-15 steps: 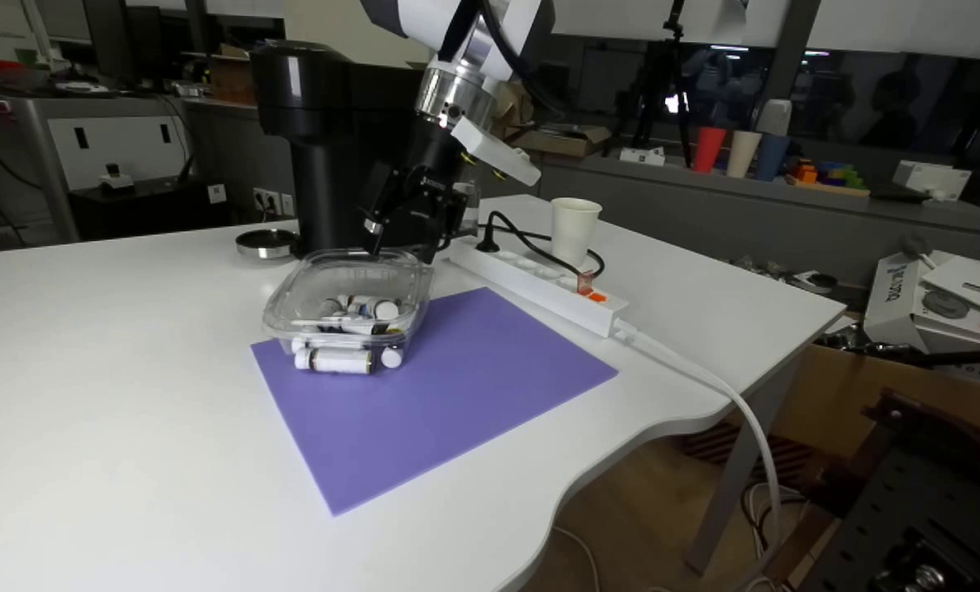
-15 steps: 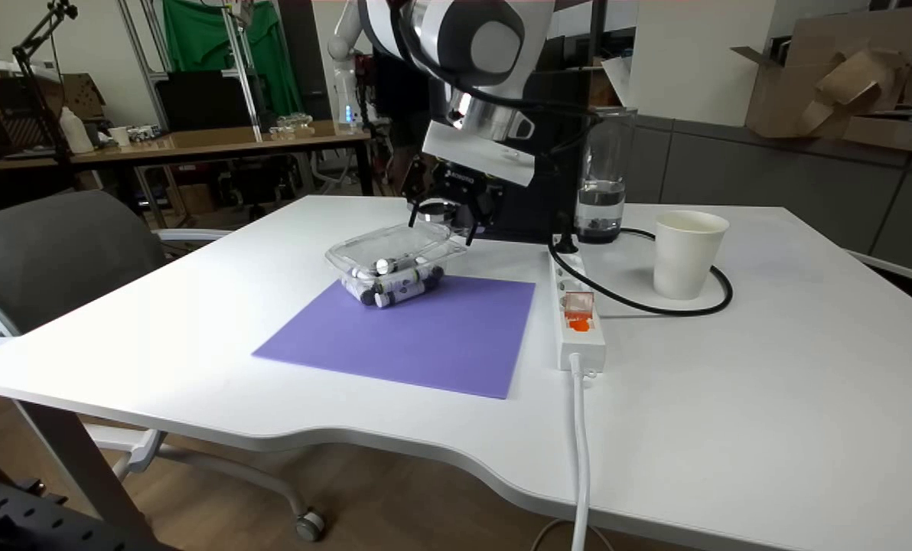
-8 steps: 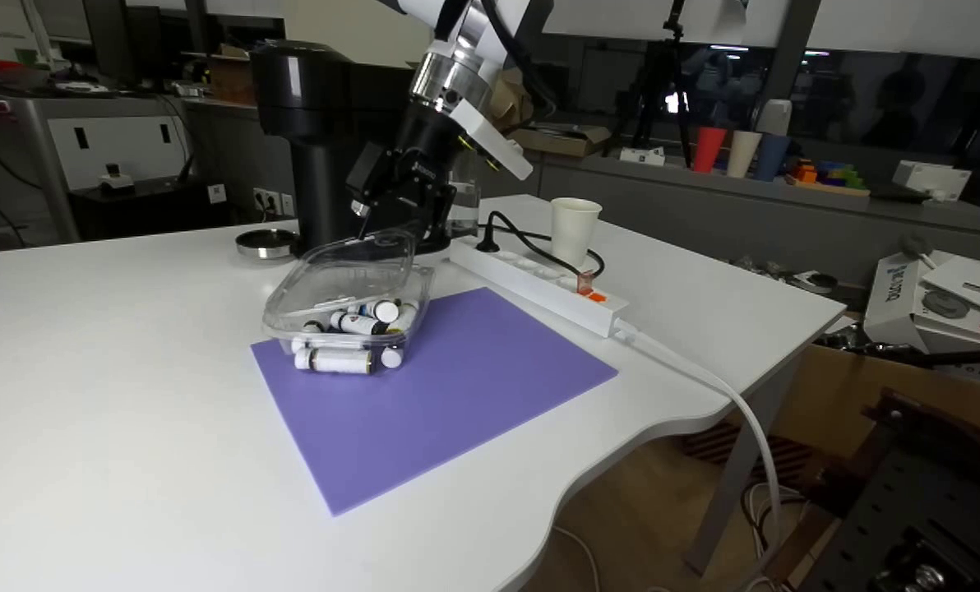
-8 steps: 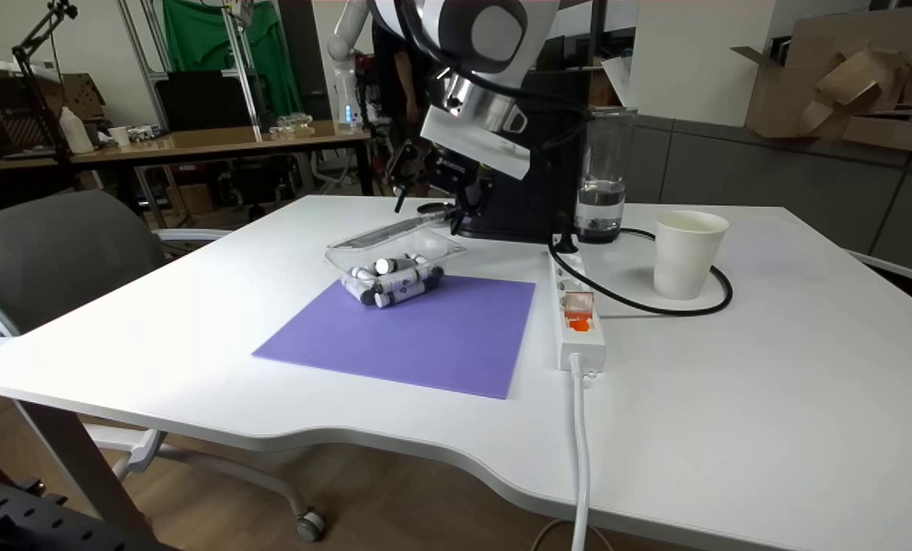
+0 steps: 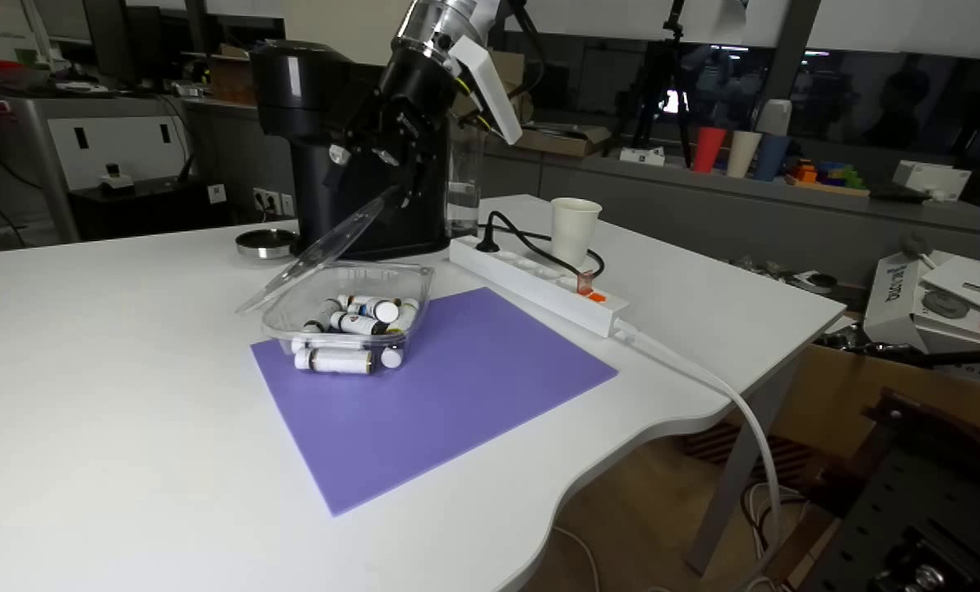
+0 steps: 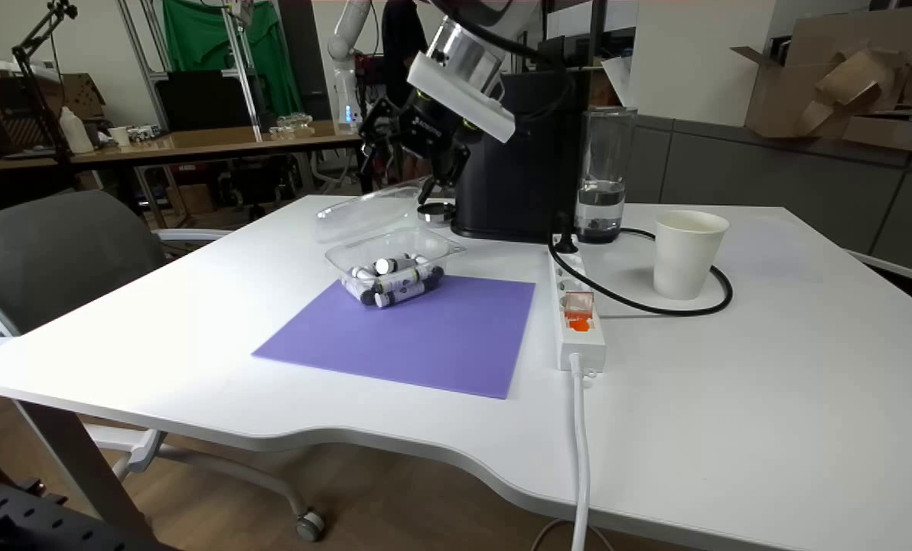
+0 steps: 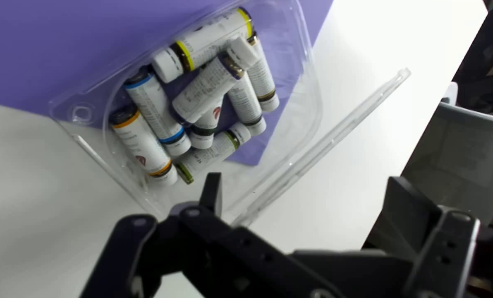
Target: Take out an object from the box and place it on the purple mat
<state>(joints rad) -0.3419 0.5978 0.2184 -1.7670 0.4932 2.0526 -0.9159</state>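
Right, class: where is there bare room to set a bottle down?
Bare: the purple mat between clear box and power strip; in both exterior views, the white table left of the mat. Crowded: the box, piled with bottles, its lid tilted alongside, and around the paper cup and black cable.

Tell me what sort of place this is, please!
Most likely a robot lab, maybe inside an office. In an exterior view, another white robot arm stands in the background, a green cloth hangs back there too, and there's a gray office chair.
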